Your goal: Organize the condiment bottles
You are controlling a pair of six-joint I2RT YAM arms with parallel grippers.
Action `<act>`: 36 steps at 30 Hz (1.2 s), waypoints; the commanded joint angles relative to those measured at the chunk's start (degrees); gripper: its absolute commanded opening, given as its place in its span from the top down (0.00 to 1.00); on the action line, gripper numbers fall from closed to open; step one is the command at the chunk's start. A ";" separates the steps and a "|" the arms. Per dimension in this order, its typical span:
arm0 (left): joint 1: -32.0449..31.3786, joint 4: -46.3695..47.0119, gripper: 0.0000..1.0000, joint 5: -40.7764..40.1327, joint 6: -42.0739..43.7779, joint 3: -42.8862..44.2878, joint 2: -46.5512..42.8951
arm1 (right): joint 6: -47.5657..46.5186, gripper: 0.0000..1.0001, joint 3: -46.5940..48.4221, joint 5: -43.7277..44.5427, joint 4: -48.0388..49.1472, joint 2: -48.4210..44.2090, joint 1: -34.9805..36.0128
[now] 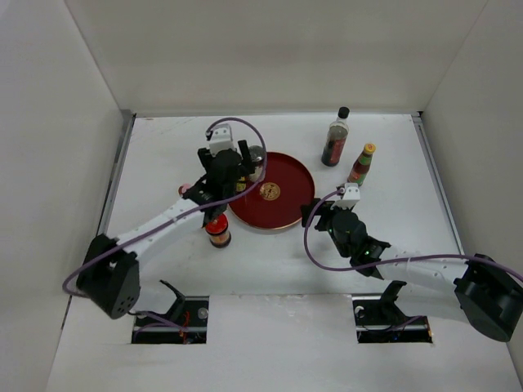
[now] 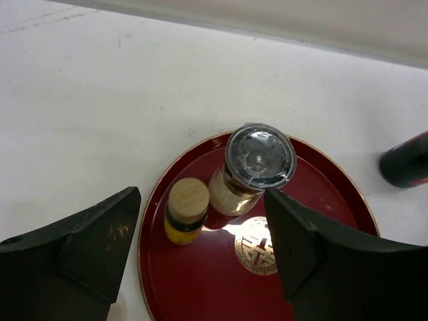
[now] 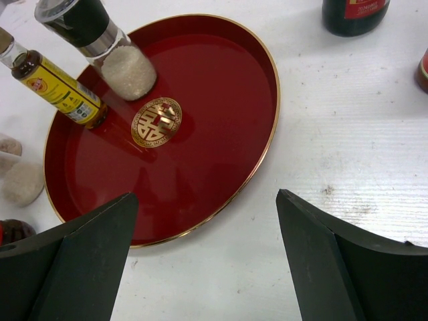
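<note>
The silver-topped shaker point(image 2: 257, 167) and a small yellow bottle with a tan cap point(image 2: 186, 209) stand upright on the left part of the round red tray point(image 2: 200, 281). My left gripper point(image 2: 200, 207) is open and empty, hovering above those two. In the top view it point(image 1: 231, 174) sits over the tray's left edge point(image 1: 286, 175). My right gripper point(image 3: 206, 197) is open and empty over the table by the tray's near right rim point(image 3: 214, 87). The tall dark black-capped bottle point(image 1: 336, 137) and slim yellow-capped bottle point(image 1: 361, 165) stand right of the tray. The red-lidded jar point(image 1: 217, 231) stands at its near left.
Two small cream and pink roundish objects lie on the table left of the tray, partly under my left arm. White walls enclose the table on three sides. The right arm point(image 1: 409, 265) stretches across the near right table.
</note>
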 commanded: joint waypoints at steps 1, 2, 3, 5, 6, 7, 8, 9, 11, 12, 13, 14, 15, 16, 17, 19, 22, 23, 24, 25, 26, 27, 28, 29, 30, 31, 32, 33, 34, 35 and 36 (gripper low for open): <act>0.91 -5.05 0.26 -1.04 -1.18 -3.53 -9.75 | -0.37 0.09 1.26 -0.02 3.76 -1.38 0.15; 1.00 -7.77 0.26 -0.25 -1.62 -4.67 -12.38 | -0.11 0.09 1.09 -0.10 3.76 -1.56 0.15; 0.92 -11.10 0.25 0.88 -1.98 -5.47 -15.11 | 0.15 0.09 1.00 -0.19 3.76 -1.56 -0.19; -0.04 -17.52 0.23 3.61 -2.07 -6.96 -20.65 | 0.42 0.09 1.08 -0.45 3.76 -0.95 -0.29; -1.01 -20.51 0.23 4.58 -2.24 -7.84 -23.37 | 0.24 0.09 1.26 -0.45 3.76 -0.77 -0.20; -2.32 -23.15 0.22 4.85 -2.77 -8.81 -26.01 | -0.02 0.09 1.44 -0.19 3.76 -0.51 -0.11; -3.64 -25.53 0.20 4.94 -3.47 -9.95 -28.56 | -0.11 0.08 1.53 -0.02 3.85 -0.33 -0.11; -4.78 -27.29 0.19 4.94 -4.00 -10.65 -30.32 | -0.20 0.08 1.53 -0.10 3.85 -0.24 -0.11; -7.33 -31.16 0.15 4.59 -5.49 -12.41 -34.28 | 0.15 0.08 1.53 -0.37 3.85 0.28 -0.28; -8.30 -32.57 0.14 4.07 -6.28 -13.38 -35.60 | 0.24 0.08 1.61 -0.54 3.85 0.72 -0.29; -9.18 -33.80 0.13 3.36 -7.07 -14.52 -36.57 | 0.07 0.07 1.87 -0.54 3.76 1.07 -0.20; -9.62 -34.33 0.12 2.92 -7.51 -15.40 -36.75 | -0.20 0.06 2.05 -0.37 3.76 1.16 -0.11; -10.06 -34.86 0.11 2.13 -8.04 -16.19 -36.84 | -0.20 0.05 2.05 -0.19 3.76 1.16 -0.11; -10.42 -35.13 0.11 1.52 -8.48 -16.89 -36.50 | -0.37 0.04 2.14 -0.19 3.85 1.25 -0.11; -10.68 -35.13 0.11 1.08 -8.83 -17.42 -36.14 | -0.37 0.03 2.14 -0.10 3.85 1.42 -0.11; -10.86 -34.52 0.11 0.98 -8.84 -18.22 -35.00 | 0.15 0.00 2.14 -0.54 3.94 2.39 -0.28; -11.03 -33.55 0.11 0.89 -9.10 -19.45 -33.68 | -0.28 0.00 2.67 -0.54 4.03 3.18 -0.11; -11.12 -33.11 0.11 1.07 -9.19 -19.89 -33.59 | -0.37 0.00 2.76 -0.28 4.03 3.18 -0.11; -11.30 -32.76 0.11 0.90 -9.27 -20.24 -33.59 | -0.46 0.00 2.76 -0.28 4.03 3.18 -0.11; -11.30 -32.50 0.11 0.81 -9.28 -20.50 -33.51 | -0.29 0.00 2.76 -0.45 4.03 3.27 -0.11; -11.04 -32.41 0.11 0.81 -9.36 -20.77 -33.16 | -0.03 0.00 2.67 -0.63 4.03 3.53 -0.11; -10.95 -32.32 0.12 0.81 -9.45 -20.94 -32.89 | -0.02 0.00 2.76 -0.72 4.11 3.97 -0.11; -10.95 -31.71 0.13 0.81 -9.63 -21.29 -32.37 | -0.20 0.00 2.93 -0.72 4.03 4.15 -0.11; -10.95 -30.74 0.15 0.81 -9.71 -21.73 -31.67 | -0.37 0.00 3.02 -0.72 3.94 4.06 -0.11; -10.95 -29.86 0.18 0.81 -9.72 -21.91 -30.96 | -0.46 0.00 3.11 -0.63 4.03 3.80 0.06; -10.95 -29.16 0.22 0.63 -9.72 -22.00 -30.17 | -0.55 0.00 3.02 -0.63 4.11 3.63 0.07; -10.95 -28.54 0.28 0.20 -9.72 -22.00 -29.56 | -0.46 0.00 3.02 -0.72 4.20 3.54 0.07; -10.95 -28.19 0.35 -0.33 -9.54 -21.74 -29.11 | -0.20 0.00 2.93 -0.72 4.20 3.71 0.07; -10.86 -28.36 0.46 -1.12 -9.45 -21.13 -28.76 | -0.20 0.00 2.93 -0.89 4.29 3.97 0.07; -10.95 -28.45 0.52 -1.56 -9.28 -20.69 -28.76 | -0.29 0.00 2.93 -1.07 4.29 4.15 0.07; -11.30 -28.54 0.58 -2.00 -9.10 -20.25 -28.85 | -0.46 0.00 3.02 -1.24 4.20 4.24 0.07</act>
